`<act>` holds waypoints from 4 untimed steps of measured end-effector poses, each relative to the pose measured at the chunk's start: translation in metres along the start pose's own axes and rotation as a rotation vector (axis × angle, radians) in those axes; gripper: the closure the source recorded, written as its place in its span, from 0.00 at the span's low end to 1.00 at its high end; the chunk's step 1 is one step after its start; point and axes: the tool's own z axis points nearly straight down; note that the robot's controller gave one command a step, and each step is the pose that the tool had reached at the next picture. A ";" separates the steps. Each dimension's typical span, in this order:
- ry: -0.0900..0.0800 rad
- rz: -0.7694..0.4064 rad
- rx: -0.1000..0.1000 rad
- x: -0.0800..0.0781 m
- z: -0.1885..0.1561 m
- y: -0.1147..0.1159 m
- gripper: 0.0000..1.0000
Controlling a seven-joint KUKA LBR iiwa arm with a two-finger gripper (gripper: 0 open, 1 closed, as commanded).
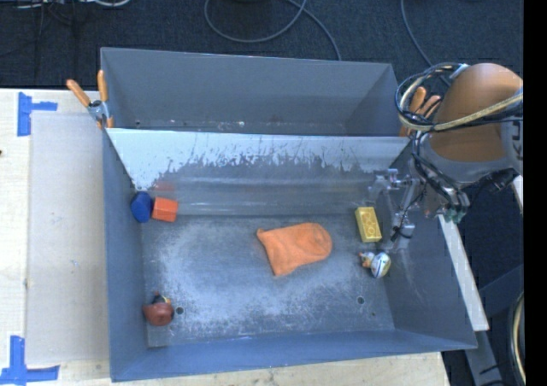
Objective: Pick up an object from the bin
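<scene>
Camera view: yellow rectangular block lies on floor of bin, close to right wall. Just right of block hangs gripper; whether open or shut, cannot tell. Small mixed-colour thing just below block. Orange cloth mid-bin, apart.

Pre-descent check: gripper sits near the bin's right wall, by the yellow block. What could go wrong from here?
1. The gripper hangs close to the bin's right wall; a descent here may scrape or strike it.
2. The yellow block and a small mixed-colour thing lie just beside the gripper; coming down between them, it could nudge one away instead of catching it.
</scene>
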 end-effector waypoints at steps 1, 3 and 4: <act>-0.006 -0.003 0.001 -0.001 -0.005 0.001 0.00; -0.007 -0.060 0.001 0.003 0.002 0.099 0.00; 0.001 -0.219 -0.001 0.011 0.009 0.128 0.00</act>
